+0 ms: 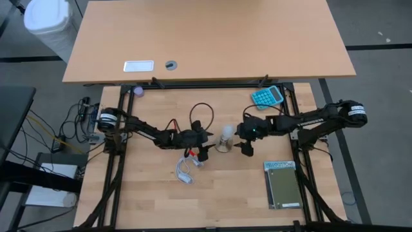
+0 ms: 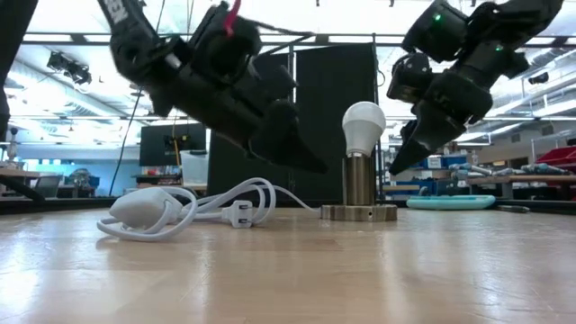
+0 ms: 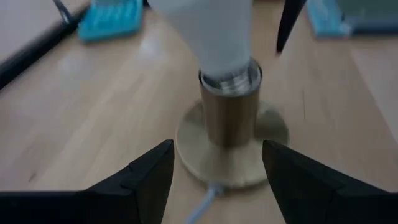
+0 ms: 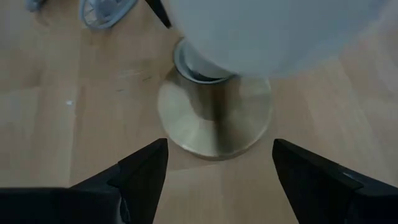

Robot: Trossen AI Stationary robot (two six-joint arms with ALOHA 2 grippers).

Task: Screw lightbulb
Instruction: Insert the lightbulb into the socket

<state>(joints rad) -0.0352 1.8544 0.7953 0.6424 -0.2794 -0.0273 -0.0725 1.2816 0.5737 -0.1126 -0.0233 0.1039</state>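
Both pincers agape beside lightbulb (image 2: 364, 118)

Even, bright overhead light falls on the bench (image 1: 161, 200), with soft shadows. Both wrist views are blurred up close; the lightbulb (image 4: 273, 34) looks washed out.
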